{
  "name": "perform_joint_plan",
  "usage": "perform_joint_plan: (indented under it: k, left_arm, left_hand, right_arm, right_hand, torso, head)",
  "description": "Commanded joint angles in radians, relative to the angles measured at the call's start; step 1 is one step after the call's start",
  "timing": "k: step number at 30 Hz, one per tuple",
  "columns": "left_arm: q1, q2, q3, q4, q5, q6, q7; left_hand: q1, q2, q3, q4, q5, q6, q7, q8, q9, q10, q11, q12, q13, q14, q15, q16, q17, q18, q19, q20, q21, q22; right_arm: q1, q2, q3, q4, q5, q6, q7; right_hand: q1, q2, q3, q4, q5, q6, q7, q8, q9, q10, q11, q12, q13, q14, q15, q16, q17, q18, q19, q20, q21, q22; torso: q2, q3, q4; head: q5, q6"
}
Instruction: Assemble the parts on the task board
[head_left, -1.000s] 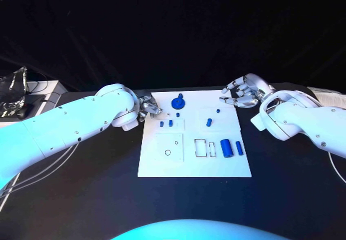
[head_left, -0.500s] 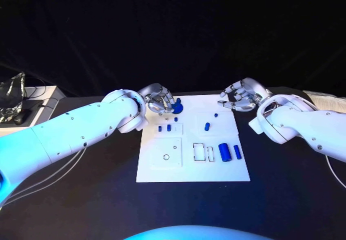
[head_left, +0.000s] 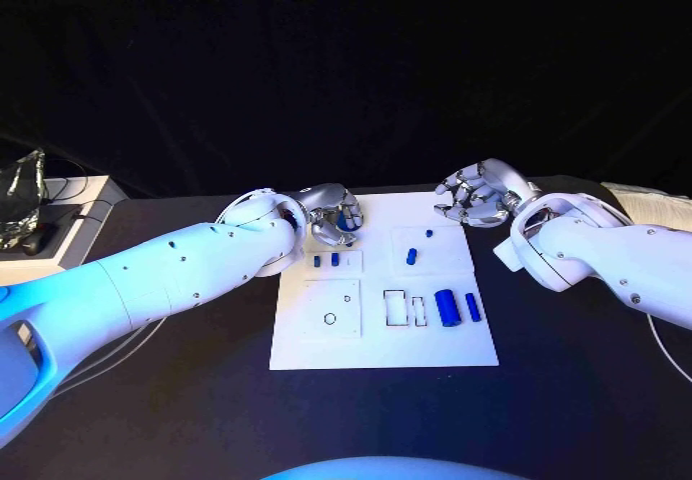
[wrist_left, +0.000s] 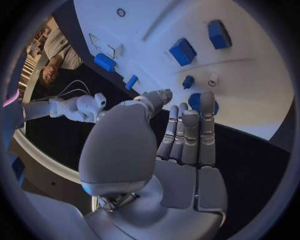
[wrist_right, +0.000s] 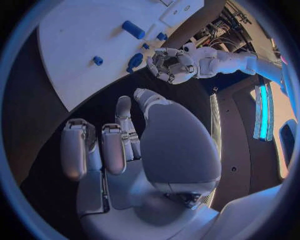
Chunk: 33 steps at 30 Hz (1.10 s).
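Observation:
The white task board (head_left: 384, 335) lies in the middle of the black table. A round blue part (head_left: 346, 216) sits at its far left corner, and my left hand (head_left: 332, 212) hovers over it with its fingers not around it. In the left wrist view the fingers (wrist_left: 187, 125) are straight, the round blue part (wrist_left: 212, 106) lies just past their tips, and nothing sits between thumb and fingers. Two small blue blocks (head_left: 326, 260) lie below that corner. My right hand (head_left: 476, 193) hangs off the far right corner, loosely curled and holding nothing (wrist_right: 112, 145).
Two blue cylinders (head_left: 457, 305) lie at the board's right side beside empty slots (head_left: 404, 307). Another blue piece (head_left: 413, 256) and a tiny one (head_left: 430, 233) lie in the far right panel. Cables and a box (head_left: 29, 210) sit at the table's far left.
My left hand has swung from beside the board's left edge to over the round blue part at the far left corner. The right hand has stayed in place. The camera shifted slightly.

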Motion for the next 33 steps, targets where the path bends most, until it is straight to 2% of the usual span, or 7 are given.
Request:
perform_joint_plan:
  k: [1,9,12,20,23,26,33]
  left_arm:
    - [0.001,0.008,0.000,-0.004,-0.109,0.044,0.008]
    - [0.000,0.021,-0.001,-0.016,-0.148,0.073,-0.022]
    - [0.000,0.024,-0.001,-0.019,-0.158,0.082,-0.031]
    - [0.000,0.032,-0.001,-0.026,-0.167,0.094,-0.043]
    - [0.000,0.035,-0.001,-0.027,-0.168,0.100,-0.047]
    - [0.000,0.037,-0.001,-0.029,-0.169,0.103,-0.053]
    - [0.000,0.045,-0.001,-0.041,-0.175,0.100,-0.063]
  left_hand:
    - [-0.001,-0.010,-0.002,0.002,-0.003,0.007,0.001,-0.007,-0.005,-0.002,-0.007,-0.004,-0.003,0.010,0.000,0.014,0.009,0.014,0.009,0.000,0.007,0.005]
    - [-0.001,-0.008,0.001,0.006,0.000,0.022,0.004,-0.020,-0.014,0.000,-0.006,-0.002,-0.008,0.033,0.002,0.050,0.032,0.007,0.029,0.002,0.040,0.040]
    - [-0.004,-0.010,0.000,0.008,0.000,0.027,0.003,-0.023,-0.016,-0.002,-0.005,-0.002,-0.009,0.028,0.003,0.052,0.023,0.008,0.022,0.003,0.038,0.037]
    - [-0.008,-0.010,-0.001,0.012,0.000,0.032,0.004,-0.028,-0.019,-0.003,-0.003,-0.002,-0.010,0.027,0.005,0.057,0.021,0.008,0.020,0.004,0.041,0.040]
    - [-0.007,-0.009,0.001,0.012,0.001,0.035,0.005,-0.029,-0.020,-0.001,-0.003,-0.001,-0.011,0.029,0.005,0.060,0.024,0.007,0.022,0.005,0.046,0.046]
    - [-0.003,-0.006,0.004,0.011,0.001,0.042,0.005,-0.032,-0.022,0.002,-0.002,0.001,-0.011,0.029,0.006,0.065,0.023,0.008,0.021,0.005,0.049,0.049]
    - [0.013,0.006,0.022,0.005,0.001,0.062,0.012,-0.041,-0.028,0.013,-0.002,0.006,-0.014,0.026,0.006,0.075,0.015,0.008,0.020,0.005,0.063,0.062]
  right_arm:
    - [0.000,0.001,0.000,0.001,-0.007,-0.014,0.031]
    - [0.000,0.004,0.000,0.000,-0.010,-0.026,0.044]
    - [0.000,0.004,0.000,-0.001,-0.009,-0.034,0.055]
    - [0.000,0.006,0.000,-0.001,0.015,-0.083,0.106]
    - [0.000,0.006,0.000,-0.002,0.023,-0.093,0.118]
    - [0.000,0.008,0.000,-0.003,0.028,-0.099,0.127]
    - [0.000,0.011,0.000,-0.006,0.049,-0.106,0.152]
  right_hand:
    - [-0.001,-0.015,0.018,-0.002,-0.003,0.001,-0.002,0.005,0.004,-0.022,-0.015,-0.050,-0.041,0.044,-0.005,-0.007,0.018,0.016,0.030,-0.006,-0.004,0.134]
    - [-0.001,-0.032,0.055,-0.007,-0.005,0.005,0.001,0.006,0.014,-0.014,-0.010,-0.176,-0.148,0.043,-0.001,-0.016,0.010,0.018,0.028,-0.003,-0.017,0.130]
    - [-0.002,-0.035,0.059,-0.010,-0.005,0.008,0.001,0.008,0.016,-0.012,-0.009,-0.198,-0.168,0.035,0.000,-0.033,-0.014,0.026,0.012,-0.002,-0.060,0.106]
    - [0.006,-0.038,0.081,-0.036,0.006,0.010,0.011,0.008,0.025,-0.010,0.004,-0.291,-0.267,-0.130,0.011,-0.361,-0.400,0.121,-0.197,0.010,-0.620,-0.226]
    - [0.003,-0.039,0.085,-0.043,0.007,0.011,0.012,0.007,0.027,-0.005,0.005,-0.310,-0.294,-0.151,0.013,-0.427,-0.464,0.133,-0.215,0.012,-0.718,-0.290]
    - [0.001,-0.037,0.089,-0.052,0.007,0.012,0.015,0.006,0.028,-0.002,0.009,-0.332,-0.325,-0.204,0.016,-0.558,-0.584,0.153,-0.257,0.014,-0.881,-0.398]
    - [0.001,-0.033,0.101,-0.079,0.009,0.008,0.030,-0.004,0.025,-0.015,0.029,-0.398,-0.418,-0.293,0.040,-0.745,-0.669,0.151,-0.316,0.036,-1.026,-0.512]
  torso:
    - [0.000,-0.0012,0.0005]
    - [0.000,-0.0007,-0.0019]
    - [0.000,-0.0006,-0.0021]
    - [0.001,-0.0009,-0.0018]
    - [0.001,-0.0002,-0.0005]
    - [0.001,0.0004,-0.0005]
    - [0.001,-0.0002,-0.0006]
  head:
    - [0.001,-0.001]
    - [0.003,-0.003]
    - [0.003,-0.004]
    - [0.002,-0.006]
    - [0.002,-0.008]
    - [0.002,-0.009]
    - [0.003,-0.012]
